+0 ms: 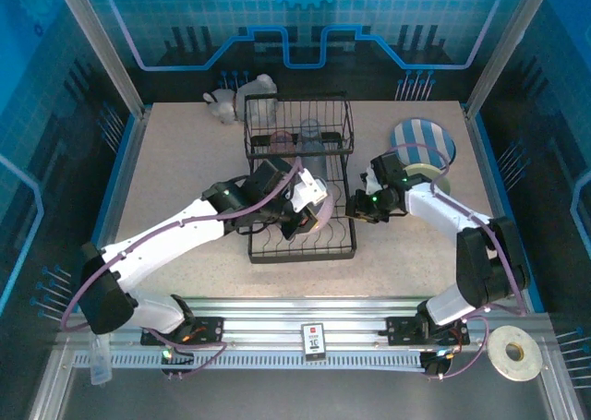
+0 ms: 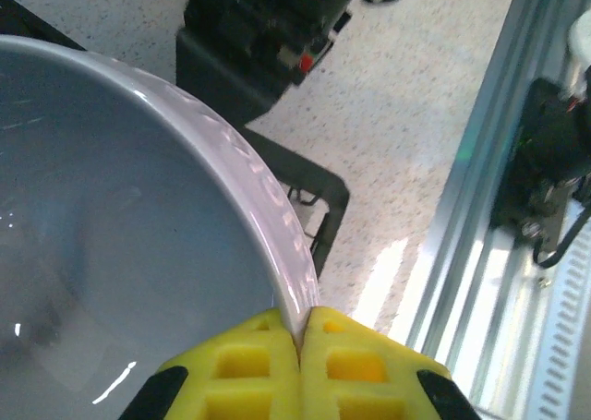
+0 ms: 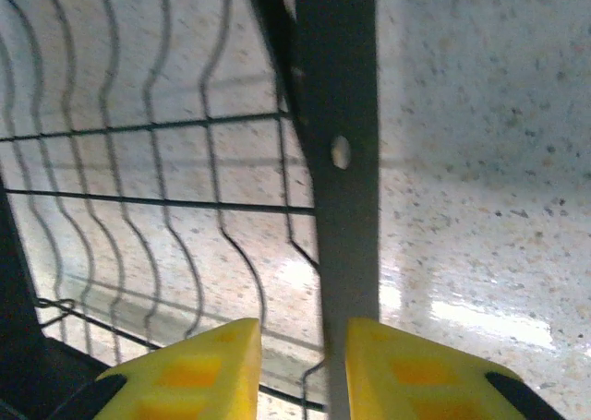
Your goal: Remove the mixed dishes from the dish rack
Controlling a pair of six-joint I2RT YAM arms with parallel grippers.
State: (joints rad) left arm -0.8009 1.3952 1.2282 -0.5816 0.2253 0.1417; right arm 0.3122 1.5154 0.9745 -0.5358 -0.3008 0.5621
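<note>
- Bowl rim is pinched in my left gripper; I should lift slowly off the rack.
- Right gripper jaws are apart beside the rack edge.

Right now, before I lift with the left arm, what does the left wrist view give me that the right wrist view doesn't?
Left wrist: the left gripper is shut on the rim of the lavender bowl, with the metal rail off to the right. Right wrist: the right gripper is open, its fingers either side of a frame bar of the dish rack, and the rack's wavy wires are to the left. Both: black rack frame and the speckled table.
</note>
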